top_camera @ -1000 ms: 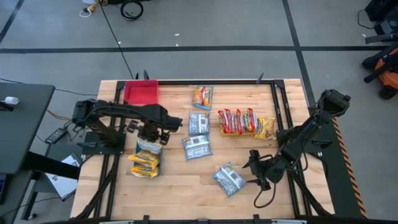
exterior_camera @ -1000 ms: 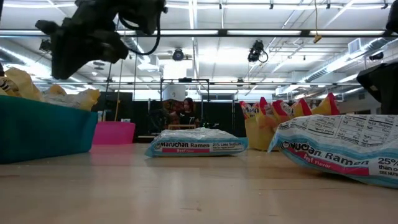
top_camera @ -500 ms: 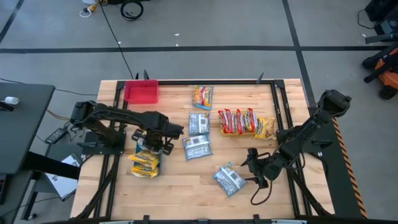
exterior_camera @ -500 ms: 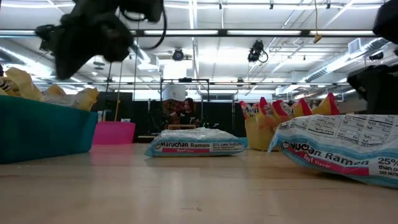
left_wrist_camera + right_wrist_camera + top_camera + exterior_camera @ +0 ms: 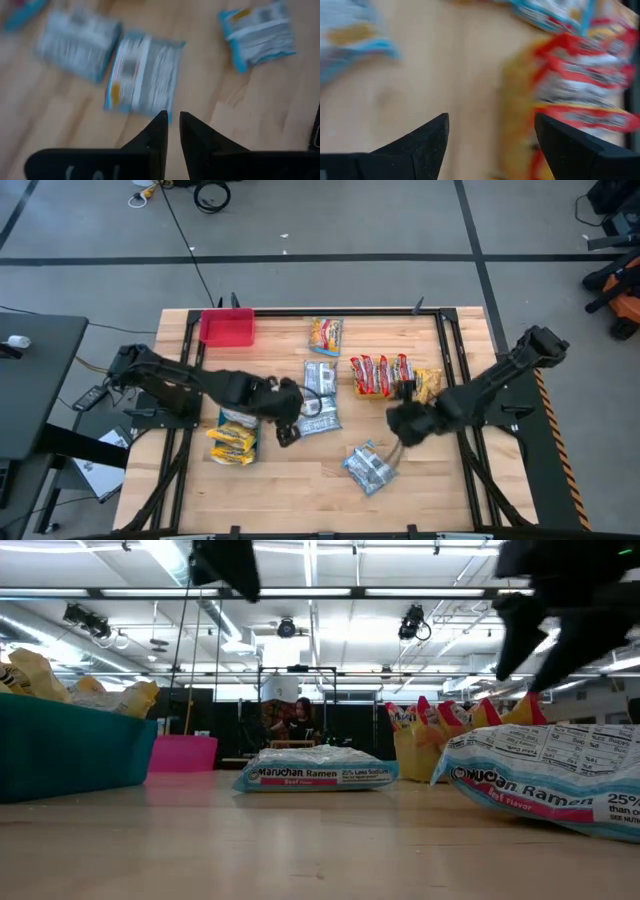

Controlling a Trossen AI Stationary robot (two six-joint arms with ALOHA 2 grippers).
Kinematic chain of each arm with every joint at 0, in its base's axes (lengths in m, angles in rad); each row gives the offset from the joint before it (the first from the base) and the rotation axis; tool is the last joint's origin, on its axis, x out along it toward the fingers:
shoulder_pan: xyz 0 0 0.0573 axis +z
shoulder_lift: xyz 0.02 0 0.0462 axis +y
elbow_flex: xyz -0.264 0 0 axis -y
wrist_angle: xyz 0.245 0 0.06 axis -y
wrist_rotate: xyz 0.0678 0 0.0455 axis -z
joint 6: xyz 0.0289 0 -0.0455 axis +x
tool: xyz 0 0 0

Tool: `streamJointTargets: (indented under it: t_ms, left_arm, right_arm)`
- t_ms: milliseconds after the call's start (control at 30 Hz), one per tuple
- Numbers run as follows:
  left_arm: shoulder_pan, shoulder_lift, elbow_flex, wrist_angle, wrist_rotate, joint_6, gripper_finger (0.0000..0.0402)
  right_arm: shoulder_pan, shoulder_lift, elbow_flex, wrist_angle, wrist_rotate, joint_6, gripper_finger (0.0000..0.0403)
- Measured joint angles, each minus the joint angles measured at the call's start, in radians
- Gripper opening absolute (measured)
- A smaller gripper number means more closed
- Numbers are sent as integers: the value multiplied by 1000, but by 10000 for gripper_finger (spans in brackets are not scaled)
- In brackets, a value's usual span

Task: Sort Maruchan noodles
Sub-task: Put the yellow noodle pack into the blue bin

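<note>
Three silver-blue packets lie flat on the table: one in the middle (image 5: 318, 415), one farther off (image 5: 320, 377), one nearer (image 5: 368, 467). A yellow-orange packet (image 5: 325, 335) lies near the far edge, another (image 5: 426, 385) beside the yellow bin. Red packets (image 5: 380, 373) stand on edge in that yellow bin (image 5: 418, 755). More yellow packets (image 5: 232, 438) fill the teal bin (image 5: 70, 750). My left gripper (image 5: 287, 418) hovers, shut and empty, just left of the middle packet (image 5: 142, 75). My right gripper (image 5: 405, 420) is open and empty, near the red packets (image 5: 585, 65).
An empty red bin (image 5: 227, 327) sits at the far left corner, seen pink in the low view (image 5: 185, 753). Black frame rails (image 5: 450, 370) run along the table's left and right sides. Bare wood lies along the near edge (image 5: 290, 490).
My left gripper has swung from above the teal bin toward the table's right, ending beside the middle silver-blue packet. My right gripper has moved from beside the nearest silver-blue packet toward the far edge and slightly left, nearing the yellow bin. No packet has moved.
</note>
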Motion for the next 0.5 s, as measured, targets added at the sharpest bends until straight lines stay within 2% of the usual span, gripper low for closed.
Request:
streamJointTargets:
  t_ms: [133, 333, 400, 500]
  left_arm:
    - [-47, -2, 0, 51, -57, 129, 52]
    - [-62, -28, -11, -53, -131, 201, 52]
    - [-51, -66, -60, -28, -144, 230, 52]
    - [-28, -160, -203, 58, -143, 254, 52]
  right_arm:
    - [-191, -2, 22, -2, -17, -62, 296]
    - [-487, -2, 48, 80, -66, -137, 296]
    - [-579, -2, 57, 101, -123, -171, 296]
    - [-697, -2, 71, 109, -163, -166, 296]
